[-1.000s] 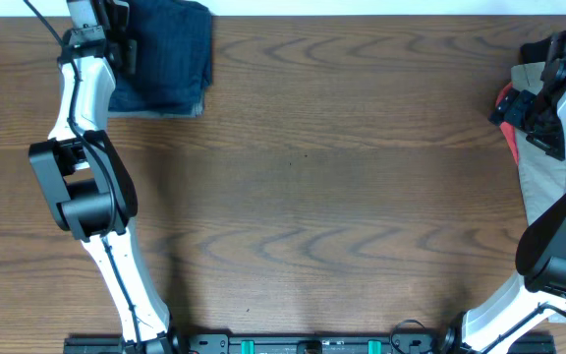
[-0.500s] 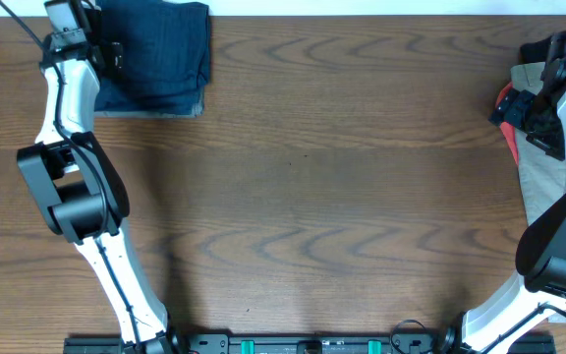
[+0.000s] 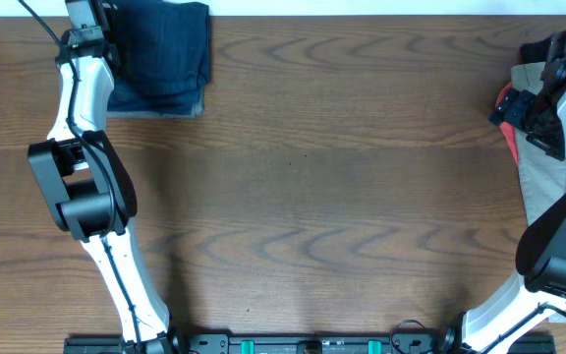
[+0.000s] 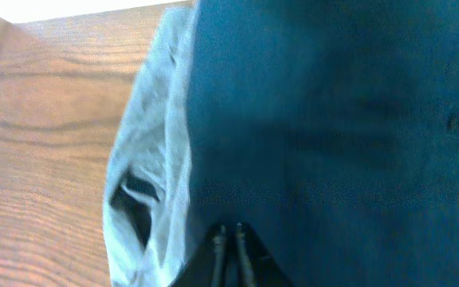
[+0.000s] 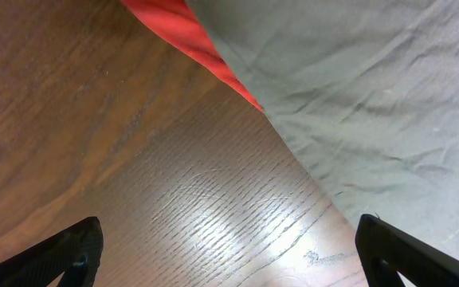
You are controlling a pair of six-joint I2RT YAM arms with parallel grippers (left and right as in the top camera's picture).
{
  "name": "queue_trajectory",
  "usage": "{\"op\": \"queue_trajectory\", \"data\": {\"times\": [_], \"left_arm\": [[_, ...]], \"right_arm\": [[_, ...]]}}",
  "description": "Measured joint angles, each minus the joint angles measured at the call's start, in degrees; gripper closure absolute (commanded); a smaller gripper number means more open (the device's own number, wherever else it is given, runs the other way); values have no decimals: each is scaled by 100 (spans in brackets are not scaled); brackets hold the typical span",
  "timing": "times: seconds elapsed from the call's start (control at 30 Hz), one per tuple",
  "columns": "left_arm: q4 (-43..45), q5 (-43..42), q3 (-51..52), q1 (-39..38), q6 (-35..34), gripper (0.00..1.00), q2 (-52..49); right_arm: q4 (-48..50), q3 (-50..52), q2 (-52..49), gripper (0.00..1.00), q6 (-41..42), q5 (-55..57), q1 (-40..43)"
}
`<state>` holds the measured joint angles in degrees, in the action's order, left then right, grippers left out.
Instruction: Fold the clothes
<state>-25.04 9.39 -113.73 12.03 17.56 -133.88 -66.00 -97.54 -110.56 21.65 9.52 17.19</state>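
The left claw is pinched narrow, tips together, right against the navy clothes. They fill the space ahead of it and to its right, and a pale grey layer shows just left of the tips. Whether any cloth is nipped I cannot tell. The right claw gapes wide over the desk, with grey-olive fabric and a red strip ahead.

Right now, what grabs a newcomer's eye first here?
The dark navy shorts lie folded at the far-left corner of the table, with the left tool shut at their left edge. At the right edge, a red strip peeks out beside a grey garment, and the right tool hangs open above the wood.
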Motion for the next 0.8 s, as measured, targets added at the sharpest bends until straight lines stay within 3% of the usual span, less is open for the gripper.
{"op": "queue_trajectory", "data": {"times": [0.8], "left_arm": [[-538, 2, 459, 310, -284, 94, 44]], "right_arm": [[0, 0, 0, 1, 0, 0, 0]]}}
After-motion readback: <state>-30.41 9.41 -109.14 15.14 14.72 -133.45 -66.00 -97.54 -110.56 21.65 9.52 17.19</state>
